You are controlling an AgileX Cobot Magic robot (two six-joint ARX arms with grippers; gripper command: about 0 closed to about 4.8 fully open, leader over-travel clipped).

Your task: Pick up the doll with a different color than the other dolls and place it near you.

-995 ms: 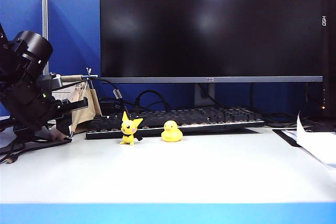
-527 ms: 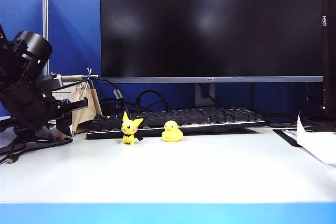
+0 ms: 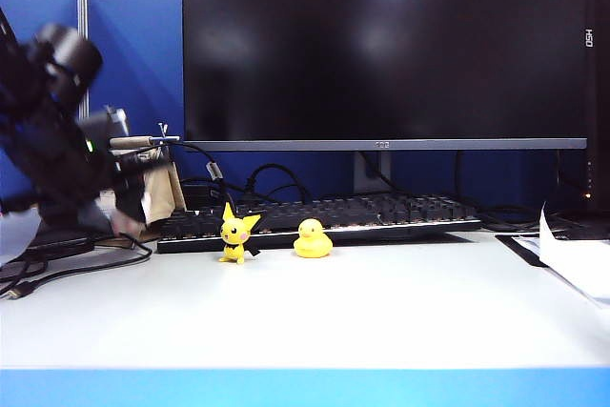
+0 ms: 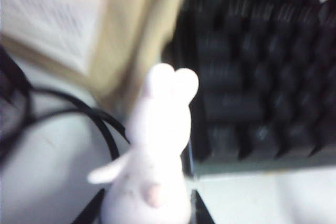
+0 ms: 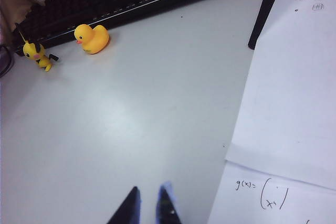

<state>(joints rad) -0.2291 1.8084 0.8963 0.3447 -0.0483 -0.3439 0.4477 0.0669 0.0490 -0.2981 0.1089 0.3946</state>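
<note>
The left gripper is clamped on the pale pink rabbit and carries it clear of the table at the far left, beside the keyboard. The step in hand is the carry, with the pick done and the placing not yet done.

Next move, as a judgement: bring the rabbit toward the near edge, lower it upright, then release.

The 2 yellow toys, the pointy-eared figure and the duck, stand in front of the keyboard.

The right gripper hangs above bare table on the right, fingertips narrowly apart, holding nothing.

The left arm is motion-blurred in the exterior view, hiding the rabbit; the left fingers are nearly cut off in the left wrist view.
</note>
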